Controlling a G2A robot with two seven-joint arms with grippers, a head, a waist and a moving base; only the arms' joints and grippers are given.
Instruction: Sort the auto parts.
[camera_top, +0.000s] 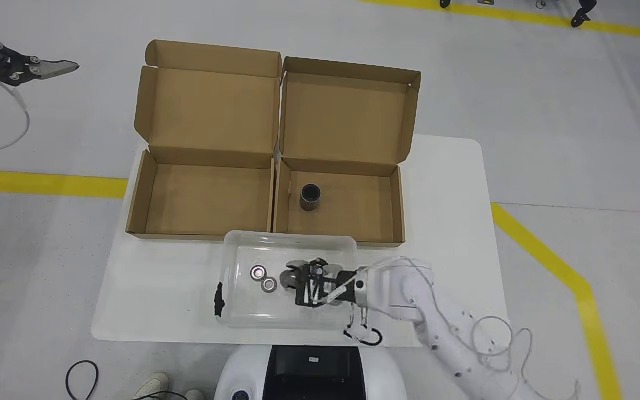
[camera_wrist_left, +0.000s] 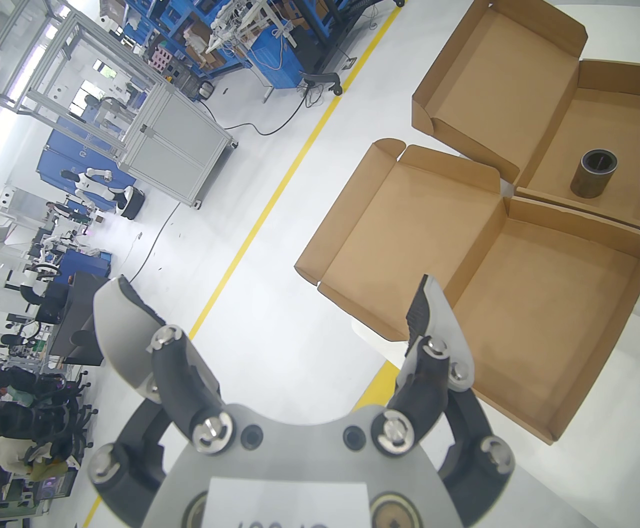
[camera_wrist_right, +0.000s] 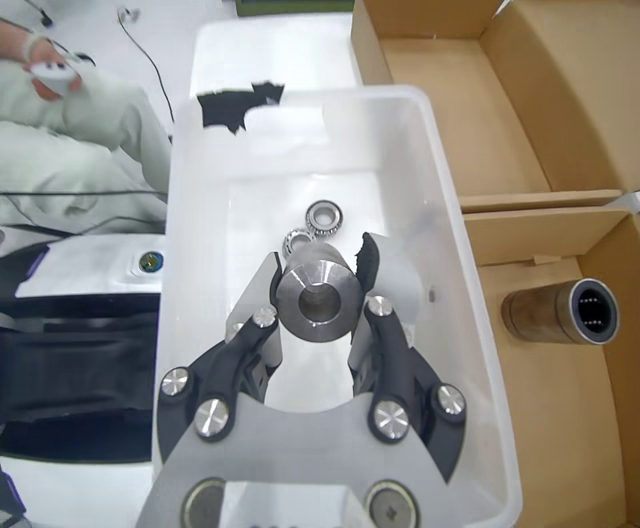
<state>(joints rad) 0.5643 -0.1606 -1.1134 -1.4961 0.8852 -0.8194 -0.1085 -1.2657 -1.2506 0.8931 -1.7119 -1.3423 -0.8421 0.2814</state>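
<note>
Top view: clear bin (camera_top: 290, 237) sat on white table (camera_top: 450, 200), near side of two open cardboard boxes (camera_top: 200, 200); dark sleeve (camera_top: 311, 198) stood in the right-hand box. Left wrist view: left gripper (camera_wrist_left: 272, 295) hung over the floor beside the boxes, fingers wide apart, empty. Right wrist view: right gripper (camera_wrist_right: 320, 260) was inside the bin, fingers clamped on steel cylinder (camera_wrist_right: 318, 300); two bearings (camera_wrist_right: 323, 215) lay just beyond.

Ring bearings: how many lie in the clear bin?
2: one bearing and another close together on the bin floor, beside the cylinder in the right gripper; more may hide beneath.
</note>
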